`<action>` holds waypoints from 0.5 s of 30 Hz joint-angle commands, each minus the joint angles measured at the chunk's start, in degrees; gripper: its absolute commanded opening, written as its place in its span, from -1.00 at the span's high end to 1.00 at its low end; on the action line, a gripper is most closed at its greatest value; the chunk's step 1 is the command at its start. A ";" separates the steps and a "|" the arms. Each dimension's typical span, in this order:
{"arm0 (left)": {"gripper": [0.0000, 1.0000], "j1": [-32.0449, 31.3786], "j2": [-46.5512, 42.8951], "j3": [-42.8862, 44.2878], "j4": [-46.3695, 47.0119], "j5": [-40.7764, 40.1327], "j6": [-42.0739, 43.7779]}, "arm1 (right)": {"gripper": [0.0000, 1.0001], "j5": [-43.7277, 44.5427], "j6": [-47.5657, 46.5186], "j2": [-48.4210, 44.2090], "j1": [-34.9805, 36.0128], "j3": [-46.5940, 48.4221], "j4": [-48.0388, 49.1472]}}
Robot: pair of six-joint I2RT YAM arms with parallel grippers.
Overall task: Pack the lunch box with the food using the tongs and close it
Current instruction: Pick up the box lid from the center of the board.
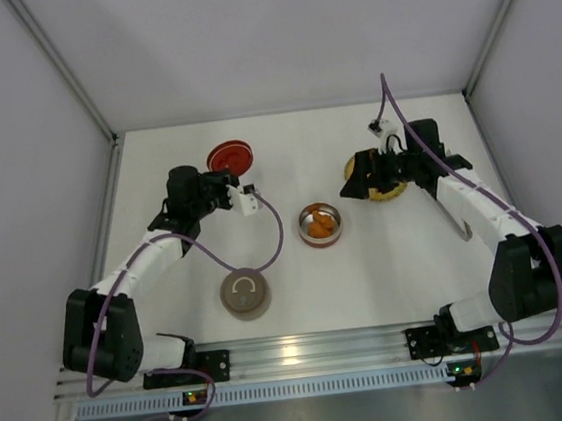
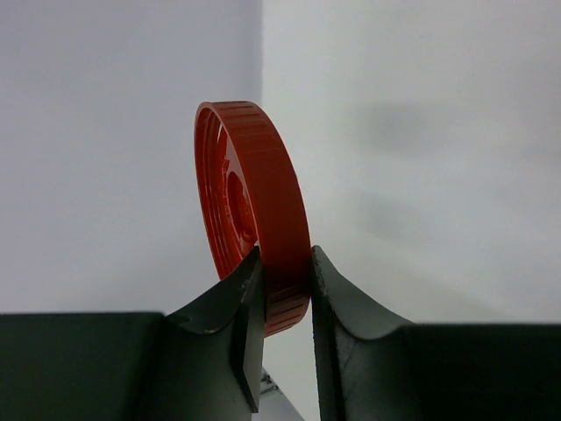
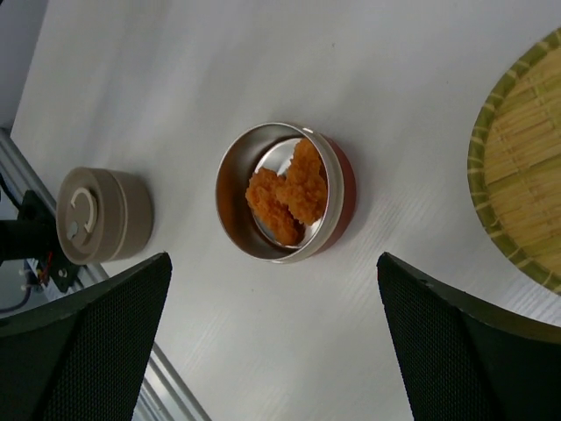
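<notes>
The lunch box (image 1: 302,226) is a round metal tin with a red outer wall (image 3: 347,189), standing open at mid-table. Orange food chunks (image 1: 319,224) (image 3: 287,195) lie inside it. My left gripper (image 1: 226,183) (image 2: 285,263) is shut on the rim of a red round lid (image 1: 230,156) (image 2: 254,202), which stands on edge between the fingers at the back left. My right gripper (image 1: 375,174) (image 3: 276,342) hovers wide open over a yellow woven plate (image 1: 392,195) (image 3: 517,167), holding nothing. The tongs lie at the right of the table, partly hidden by my right arm.
A beige round container (image 1: 245,295) (image 3: 101,215) with its lid on stands near the front, left of centre. White walls enclose the table on three sides, and a metal rail (image 1: 306,351) runs along the near edge.
</notes>
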 commanded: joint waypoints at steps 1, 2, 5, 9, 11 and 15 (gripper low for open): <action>1.00 -1.04 -5.91 4.97 -6.31 0.47 -6.22 | -0.97 -2.19 4.78 -4.65 1.38 -1.77 19.49; 1.00 -1.30 -8.01 5.50 -7.01 0.21 -7.10 | -0.96 -1.93 5.83 -5.61 1.91 -2.29 22.39; 1.00 -2.62 -10.57 8.05 -9.64 -1.72 -10.96 | -0.90 -1.14 7.50 -6.58 4.10 -3.97 33.38; 1.00 -4.47 -12.60 12.79 -12.29 -5.33 -17.55 | -0.86 -0.35 10.23 -6.50 7.61 -6.78 46.74; 1.00 -5.26 -12.60 16.56 -14.74 -6.90 -21.59 | -0.83 -0.09 11.37 -5.28 9.20 -7.48 54.56; 1.00 -7.45 -12.51 22.02 -18.26 -8.40 -27.22 | -0.72 1.40 13.13 -2.29 14.20 -8.63 66.96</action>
